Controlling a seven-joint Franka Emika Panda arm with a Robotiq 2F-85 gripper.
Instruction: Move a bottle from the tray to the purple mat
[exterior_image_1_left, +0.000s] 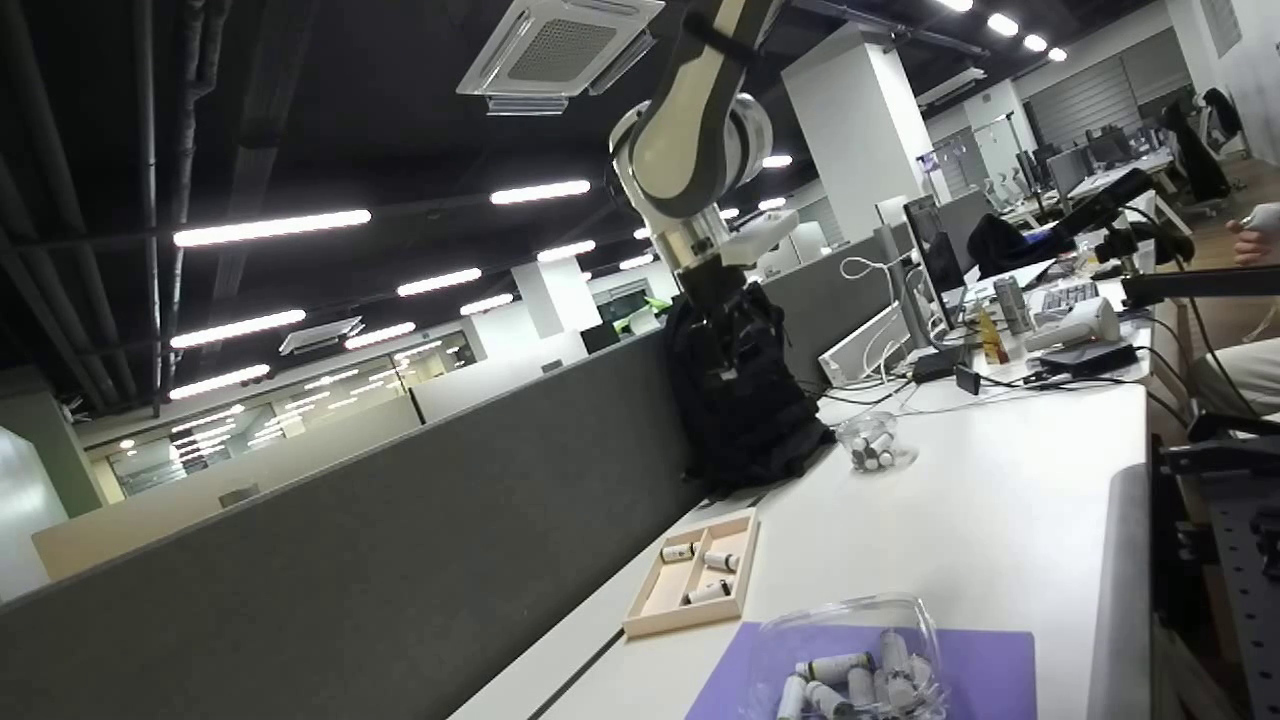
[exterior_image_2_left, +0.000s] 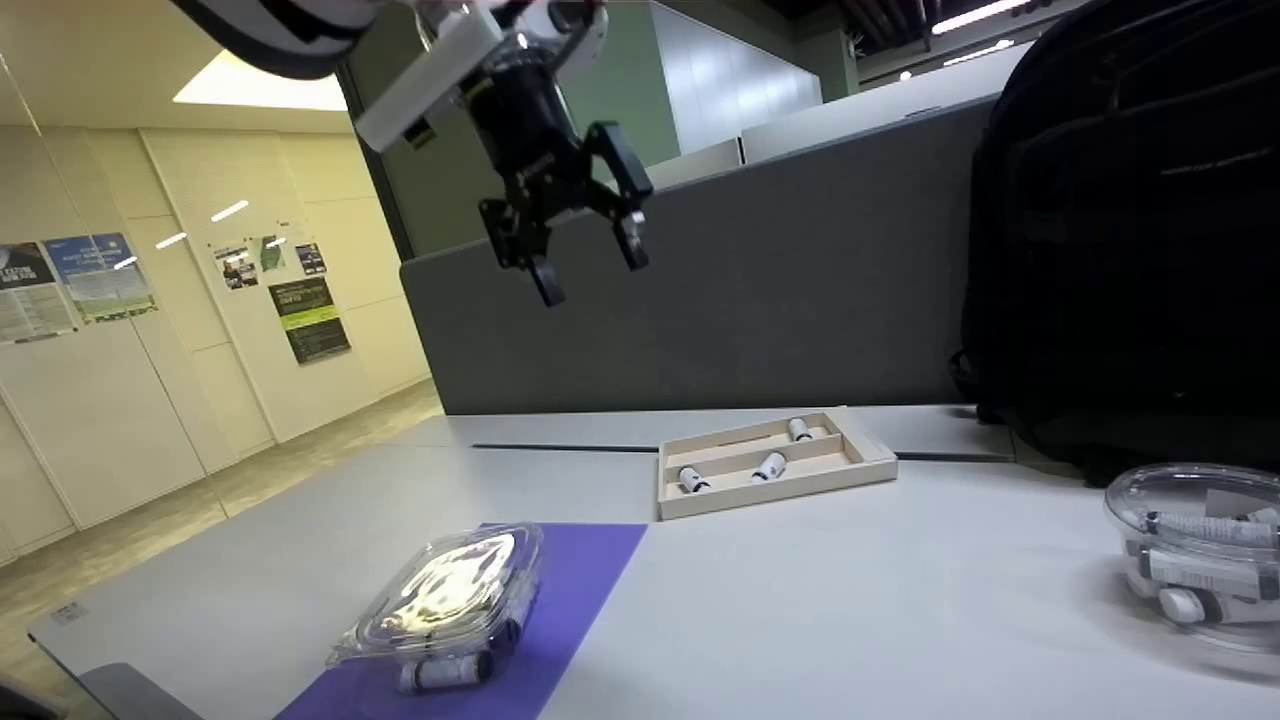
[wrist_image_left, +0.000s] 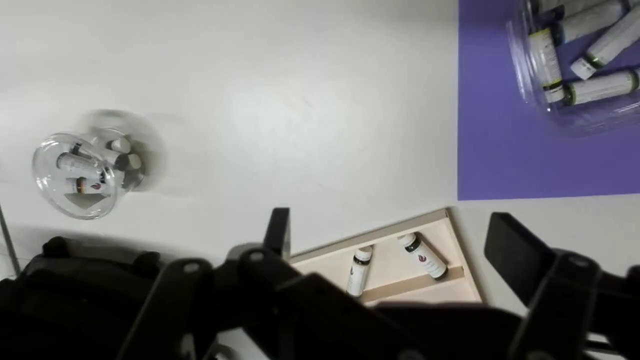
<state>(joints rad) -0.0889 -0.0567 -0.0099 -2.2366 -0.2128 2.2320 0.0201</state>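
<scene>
The light wooden tray (exterior_image_1_left: 690, 619) lies by the partition, also in view in an exterior view (exterior_image_2_left: 790, 494) and the wrist view (wrist_image_left: 370, 237). It holds three small white-labelled bottles: one (exterior_image_1_left: 677, 551) in the partition-side compartment, two (exterior_image_2_left: 770, 466) (exterior_image_2_left: 693, 479) in the other. The wrist view shows two bottles (wrist_image_left: 359, 271) (wrist_image_left: 425, 257); the third is hidden behind my gripper. The purple mat (exterior_image_1_left: 1000, 665) lies beside the tray, also in an exterior view (exterior_image_2_left: 590, 565) and the wrist view (wrist_image_left: 525, 165). My gripper (exterior_image_2_left: 593, 275) is open and empty, high above the table.
A clear lidded container (exterior_image_2_left: 455, 585) of several bottles sits on the mat. A clear cup (exterior_image_2_left: 1200, 485) of several bottles stands on the white table, also in the wrist view (wrist_image_left: 40, 182). A black backpack (exterior_image_1_left: 740, 420) leans on the grey partition (exterior_image_1_left: 450, 560). Monitor and cables stand farther along.
</scene>
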